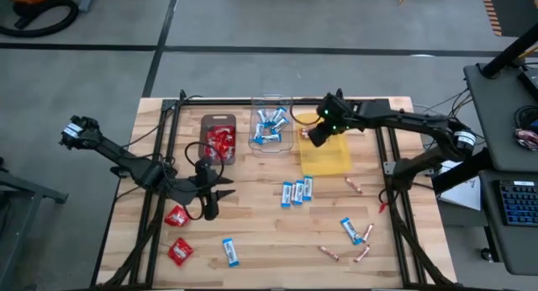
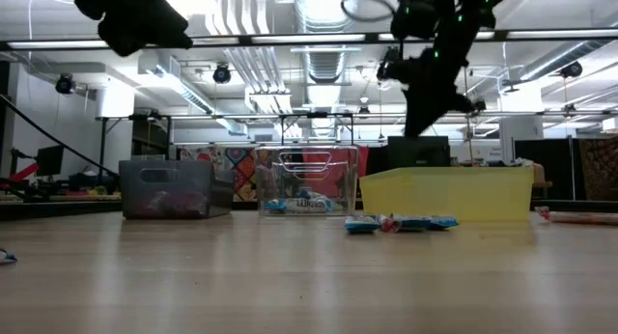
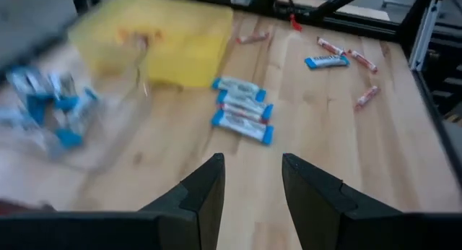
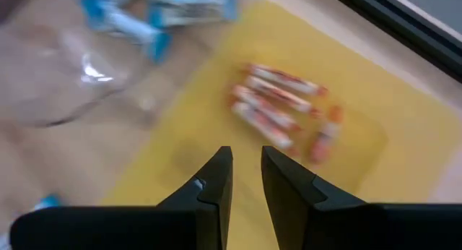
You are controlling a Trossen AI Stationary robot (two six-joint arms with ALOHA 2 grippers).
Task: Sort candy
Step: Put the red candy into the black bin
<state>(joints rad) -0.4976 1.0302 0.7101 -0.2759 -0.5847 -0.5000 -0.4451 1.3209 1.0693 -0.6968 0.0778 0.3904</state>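
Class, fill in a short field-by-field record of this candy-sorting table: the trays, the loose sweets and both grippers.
dark tray: holds red packets
clear tray: holds blue-and-white bars
yellow tray: holds pinkish-copper sticks
loose on table: three bars side by side, two red packets, scattered sticks
left gripper: open, empty, above the table
right gripper: slightly open, empty, above the yellow tray

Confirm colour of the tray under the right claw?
Yellow tray; clearest in the right wrist view.
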